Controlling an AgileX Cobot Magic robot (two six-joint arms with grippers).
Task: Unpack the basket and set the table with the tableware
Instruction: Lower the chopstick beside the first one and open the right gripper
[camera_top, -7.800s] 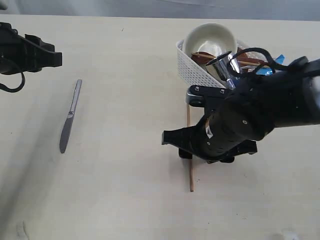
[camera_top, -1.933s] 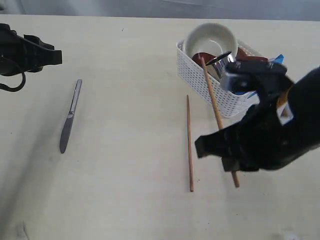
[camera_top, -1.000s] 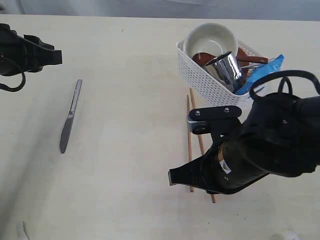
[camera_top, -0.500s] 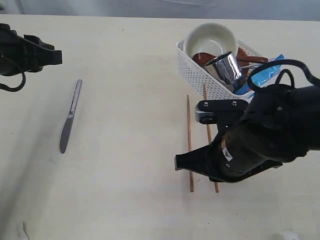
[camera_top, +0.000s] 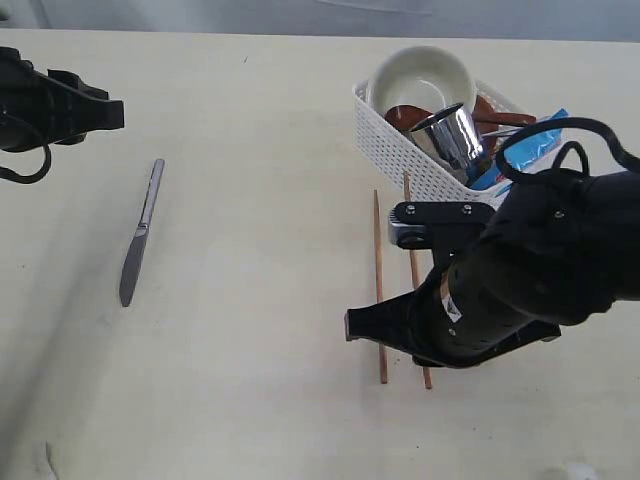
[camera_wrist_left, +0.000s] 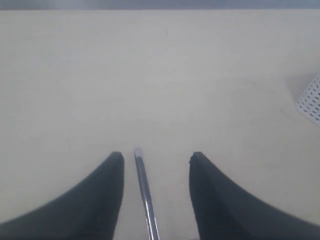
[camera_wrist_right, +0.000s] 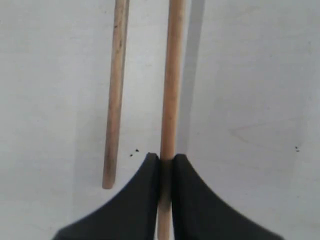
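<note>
Pale cream table (camera_top: 250, 400) is carrying everything. Right gripper (camera_wrist_right: 166, 158) is pinching one chopstick (camera_wrist_right: 172, 75) with its jaws nearly together on the shaft, low over the table. That stick is running straight ahead from the fingertips toward the basket (camera_top: 400, 150).

Second chopstick (camera_wrist_right: 116, 90) is lying flat just beside the held one, roughly parallel and not touching. I'm reading this as the pairing step: the held stick is being lined up next to its mate before letting go. Can't tell whether it is already resting on the wood; the shadow alongside hints it is slightly up.

Basket is sitting just past the far tips of both sticks, holding the bowl (camera_top: 420, 75), cup (camera_top: 455, 138), reddish spoon (camera_top: 405, 117) and blue packet (camera_top: 525, 145), so most of the unpacking is waiting.

Left gripper (camera_wrist_left: 156, 156) is hanging with jaws spread and gripping nothing, well apart from the basket. Knife (camera_wrist_left: 144, 192) is lying on the table below it, its end showing between the fingers. Probably parked there so the arms aren't crossing.
</note>
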